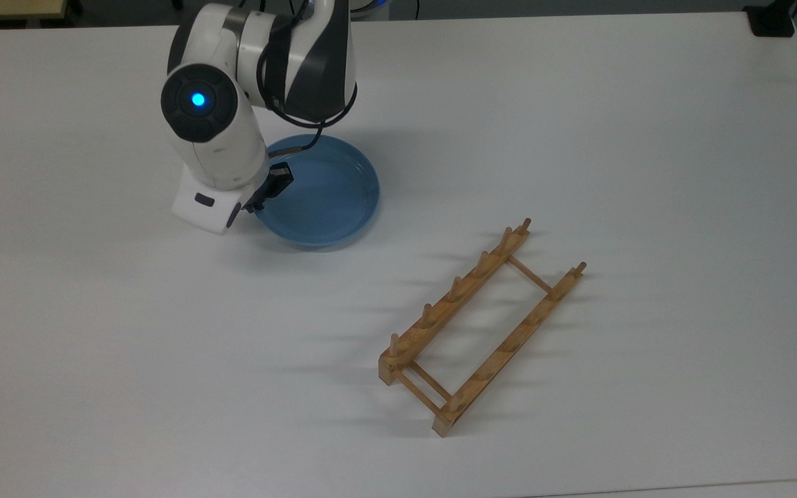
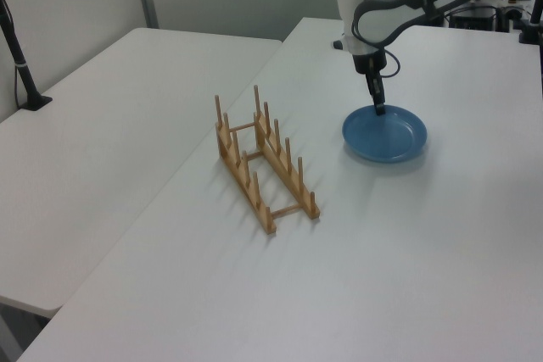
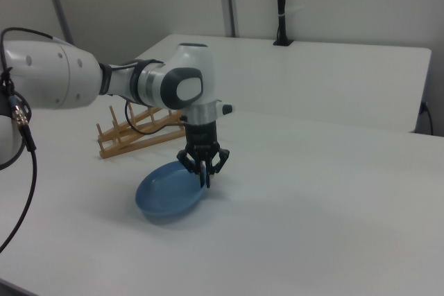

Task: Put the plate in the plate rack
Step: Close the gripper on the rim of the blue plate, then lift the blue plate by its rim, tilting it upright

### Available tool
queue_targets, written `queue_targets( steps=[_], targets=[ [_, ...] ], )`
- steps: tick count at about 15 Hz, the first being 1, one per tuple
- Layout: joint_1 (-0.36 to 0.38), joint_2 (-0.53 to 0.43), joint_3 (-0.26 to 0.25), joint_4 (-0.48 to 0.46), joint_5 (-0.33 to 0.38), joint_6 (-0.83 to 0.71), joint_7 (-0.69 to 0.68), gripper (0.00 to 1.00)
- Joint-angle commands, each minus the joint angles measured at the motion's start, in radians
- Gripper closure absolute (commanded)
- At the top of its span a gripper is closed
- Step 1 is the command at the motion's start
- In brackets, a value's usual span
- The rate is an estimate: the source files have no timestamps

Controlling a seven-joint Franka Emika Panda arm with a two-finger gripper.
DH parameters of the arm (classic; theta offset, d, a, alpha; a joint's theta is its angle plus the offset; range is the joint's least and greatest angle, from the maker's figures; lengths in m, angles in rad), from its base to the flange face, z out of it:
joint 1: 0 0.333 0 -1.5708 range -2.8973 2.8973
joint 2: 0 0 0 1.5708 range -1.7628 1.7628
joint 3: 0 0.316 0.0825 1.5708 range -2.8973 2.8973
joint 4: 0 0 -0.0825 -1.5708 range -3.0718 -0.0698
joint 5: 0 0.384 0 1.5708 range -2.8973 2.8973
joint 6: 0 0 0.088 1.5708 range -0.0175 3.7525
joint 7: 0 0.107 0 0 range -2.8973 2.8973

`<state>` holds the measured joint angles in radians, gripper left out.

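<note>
One gripper (image 3: 205,179), fingers pressed together on the plate's rim at the top view's left edge. Plate (image 1: 326,200) tipped slightly, its far side low by the table (image 1: 578,104). Right of the plate in the top view, well apart: plate rack (image 1: 481,325), long axis diagonal, slots empty. Needs carrying rightward, then turning upright.

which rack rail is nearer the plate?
The rail on the top view's left, the one whose long side faces the plate. The other rail lies beyond it, farther from the plate.
</note>
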<state>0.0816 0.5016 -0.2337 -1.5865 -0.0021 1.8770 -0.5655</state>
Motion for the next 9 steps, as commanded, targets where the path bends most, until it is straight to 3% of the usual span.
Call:
queue_targets(
  steps=[1,9],
  targets=[
    [-0.003,-0.058,-0.009,-0.013,0.022,-0.021,-0.031,1.00],
    [0.001,-0.205,-0.016,0.002,0.028,-0.013,-0.027,1.00]
  ],
)
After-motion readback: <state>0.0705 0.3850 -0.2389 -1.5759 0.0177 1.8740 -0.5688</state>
